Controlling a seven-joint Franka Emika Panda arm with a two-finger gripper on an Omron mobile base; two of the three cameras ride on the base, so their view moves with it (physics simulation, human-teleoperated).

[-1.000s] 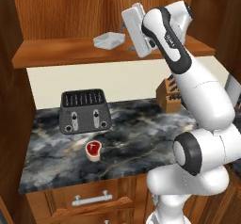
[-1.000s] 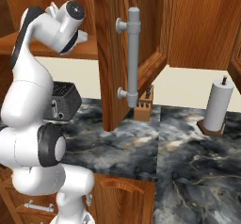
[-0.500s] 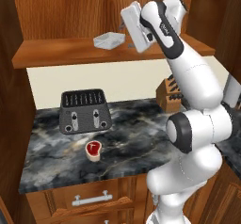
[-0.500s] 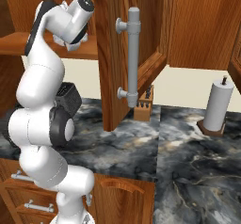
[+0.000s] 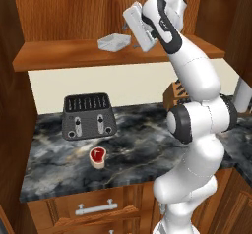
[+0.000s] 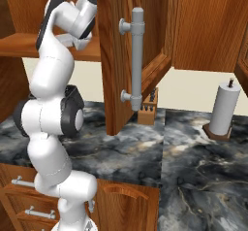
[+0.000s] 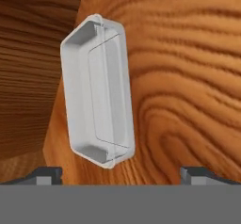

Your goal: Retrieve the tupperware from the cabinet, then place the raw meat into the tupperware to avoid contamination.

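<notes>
Sitting on cabinet [image 5: 74, 56] shelf: tupperware [image 5: 113, 43]; toaster [image 5: 88, 115] below

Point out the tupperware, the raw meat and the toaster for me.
tupperware [image 7: 101, 93], hand view, on its clear bottom panel.
raw meat [image 5: 97, 155], left base view, on the red flesh.
toaster [image 5: 89, 121], left base view, on its dark front face.
</notes>
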